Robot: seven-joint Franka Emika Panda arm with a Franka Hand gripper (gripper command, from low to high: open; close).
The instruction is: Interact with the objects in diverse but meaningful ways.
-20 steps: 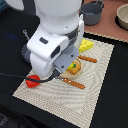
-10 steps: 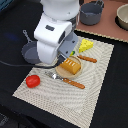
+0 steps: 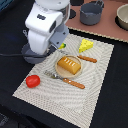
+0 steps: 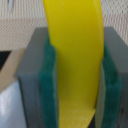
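Observation:
In the wrist view a yellow banana (image 4: 75,60) stands between my gripper's (image 4: 75,87) green pads (image 4: 50,85), which are shut on it. In the exterior view only its yellow end with the green tip (image 3: 62,46) peeks out beside the white arm (image 3: 45,25), above the mat's back left part. A golden-brown bread loaf (image 3: 68,64) lies on the round tan plate (image 3: 59,71). The yellow cheese wedge (image 3: 86,45) sits behind the plate. A red tomato (image 3: 33,80) rests at the mat's left corner.
An orange-handled fork (image 3: 66,80) lies in front of the plate and an orange-handled knife (image 3: 86,58) behind it, all on a striped mat (image 3: 95,95). A grey pot (image 3: 92,13) and a bowl (image 3: 123,16) stand on the far counter.
The arm has drawn back from over the plate toward the exterior view's upper left, uncovering the bread loaf. The tomato, cheese and cutlery have stayed put.

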